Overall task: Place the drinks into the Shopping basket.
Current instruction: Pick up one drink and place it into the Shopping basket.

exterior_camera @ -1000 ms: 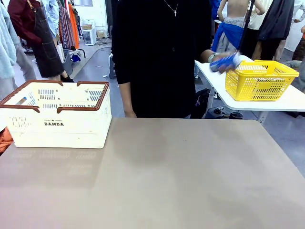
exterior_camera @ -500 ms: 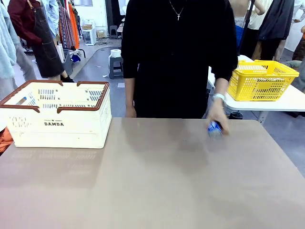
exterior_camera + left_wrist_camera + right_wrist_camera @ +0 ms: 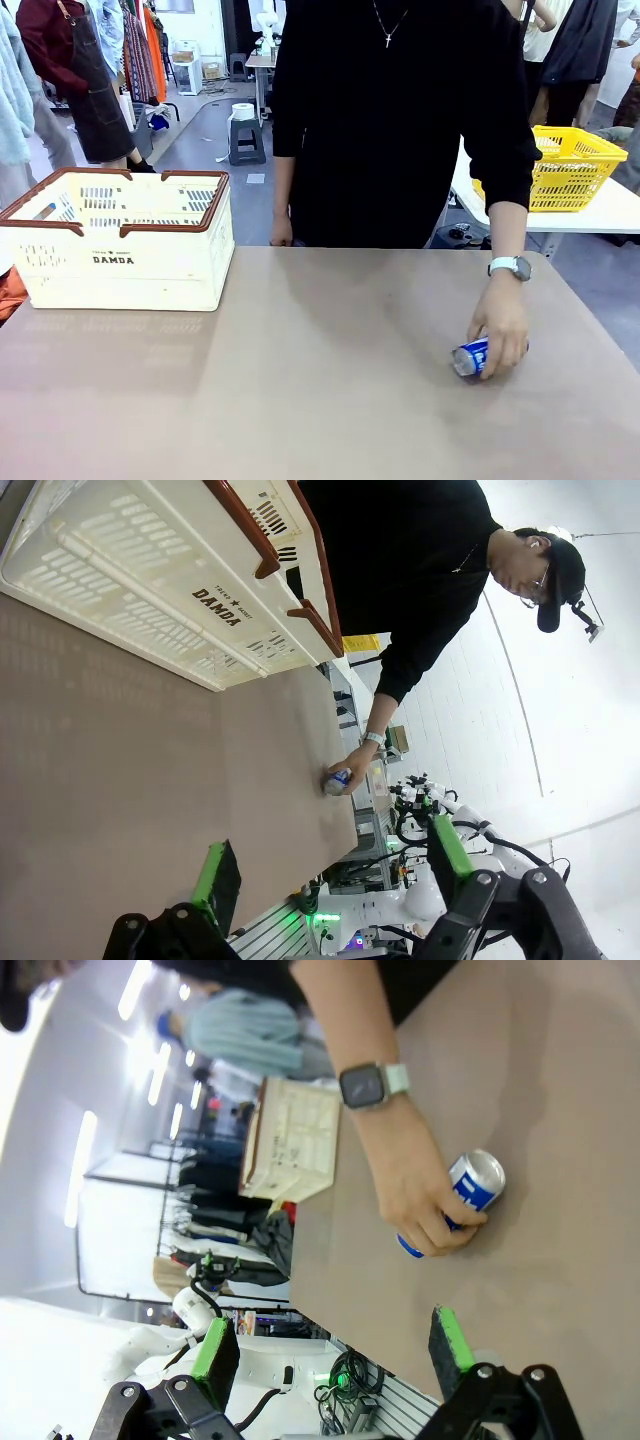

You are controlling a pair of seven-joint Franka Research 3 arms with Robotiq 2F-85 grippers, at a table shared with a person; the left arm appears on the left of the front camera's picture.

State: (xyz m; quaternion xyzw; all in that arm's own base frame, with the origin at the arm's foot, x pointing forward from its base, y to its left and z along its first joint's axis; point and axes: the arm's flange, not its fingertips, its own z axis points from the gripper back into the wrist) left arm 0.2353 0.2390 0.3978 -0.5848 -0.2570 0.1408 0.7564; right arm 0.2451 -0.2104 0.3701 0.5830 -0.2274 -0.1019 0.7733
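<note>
One drink, a blue-and-white can (image 3: 468,357), lies on its side on the brown table, right of the middle, with the person's hand (image 3: 501,330) over it. The left wrist view shows this can (image 3: 338,779) far off. The right wrist view shows the can (image 3: 476,1188) close ahead, under the hand (image 3: 418,1192). The Shopping basket (image 3: 116,262), cream with a brown rim, stands at the table's far left. It lies close ahead of my left gripper (image 3: 330,862), as the basket (image 3: 150,592) shows there. My right gripper (image 3: 330,1342) and my left one are open, holding nothing.
A yellow mesh basket (image 3: 572,166) sits on a white side table (image 3: 605,214) at the back right. The person in black stands at the table's far edge. The brown tabletop (image 3: 300,380) between basket and can is bare.
The person's hand carried the blue can from the yellow basket down onto the table and moved it nearer to me on the right. Neither gripper has changed.
</note>
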